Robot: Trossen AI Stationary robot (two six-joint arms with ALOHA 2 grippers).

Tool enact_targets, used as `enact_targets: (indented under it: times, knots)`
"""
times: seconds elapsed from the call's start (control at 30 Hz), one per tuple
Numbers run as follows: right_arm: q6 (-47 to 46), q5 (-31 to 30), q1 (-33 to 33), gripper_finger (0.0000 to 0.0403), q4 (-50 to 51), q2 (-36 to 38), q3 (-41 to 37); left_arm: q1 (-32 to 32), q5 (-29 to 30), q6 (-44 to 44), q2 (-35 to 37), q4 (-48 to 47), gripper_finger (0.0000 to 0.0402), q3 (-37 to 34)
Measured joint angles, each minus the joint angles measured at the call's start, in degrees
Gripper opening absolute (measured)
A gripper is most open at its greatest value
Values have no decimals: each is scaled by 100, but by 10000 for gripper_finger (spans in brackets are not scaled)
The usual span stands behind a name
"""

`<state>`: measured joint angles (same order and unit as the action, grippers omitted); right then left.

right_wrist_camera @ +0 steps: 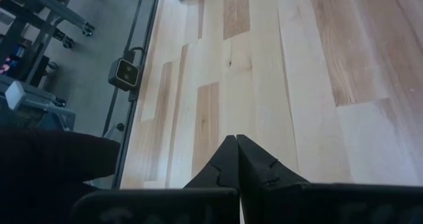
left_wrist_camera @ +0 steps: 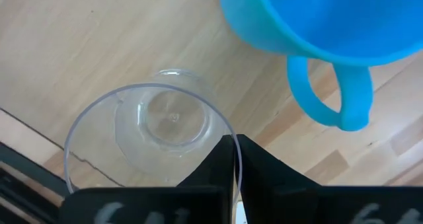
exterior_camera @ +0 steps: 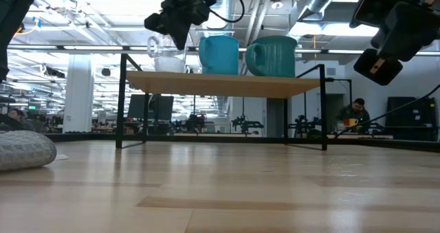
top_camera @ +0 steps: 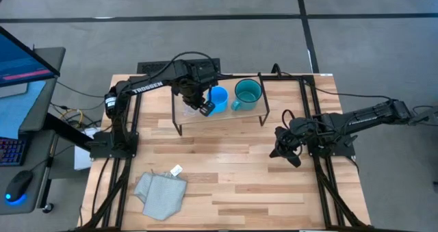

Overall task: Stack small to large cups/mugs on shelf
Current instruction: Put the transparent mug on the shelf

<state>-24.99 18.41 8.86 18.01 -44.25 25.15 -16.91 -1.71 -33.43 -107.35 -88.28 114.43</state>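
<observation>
The small clear glass cup (left_wrist_camera: 152, 125) stands upright on the light-wood shelf (exterior_camera: 227, 85), at its left end. Next to it stand the bright blue mug (top_camera: 217, 97) and the teal mug (top_camera: 247, 93), also on the shelf board. In the low view they stand in a row: glass cup (exterior_camera: 168, 56), blue mug (exterior_camera: 218, 54), teal mug (exterior_camera: 273, 56). My left gripper (top_camera: 200, 106) reaches over the shelf from above and is shut on the glass cup. My right gripper (top_camera: 286, 152) is shut and empty over the table's right part, clear of the shelf. My left gripper pinches the glass cup's wall at its rim (left_wrist_camera: 232, 150), on the side toward the blue mug. One finger (left_wrist_camera: 208, 168) is inside the cup and one (left_wrist_camera: 271, 174) is outside. The fingers come from above, pointing down. The cup is upright, its base at the shelf board.
A crumpled grey cloth (top_camera: 161, 193) lies near the table's front left, with a small white tag (top_camera: 176, 169) beside it. The shelf's black wire legs (exterior_camera: 122, 99) stand on the tabletop. The blue mug's handle (left_wrist_camera: 330, 95) is close to my left gripper.
</observation>
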Motion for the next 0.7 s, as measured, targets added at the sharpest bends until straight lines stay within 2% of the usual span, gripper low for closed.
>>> enact_targets:
  times: [0.3,0.7]
  knots:
    - [0,-52,0,12,-1,0,0,0,148,-9,0,75,6,0]
    - [99,-52,0,12,-1,2,0,-2,-105,-31,-7,78,67,-7]
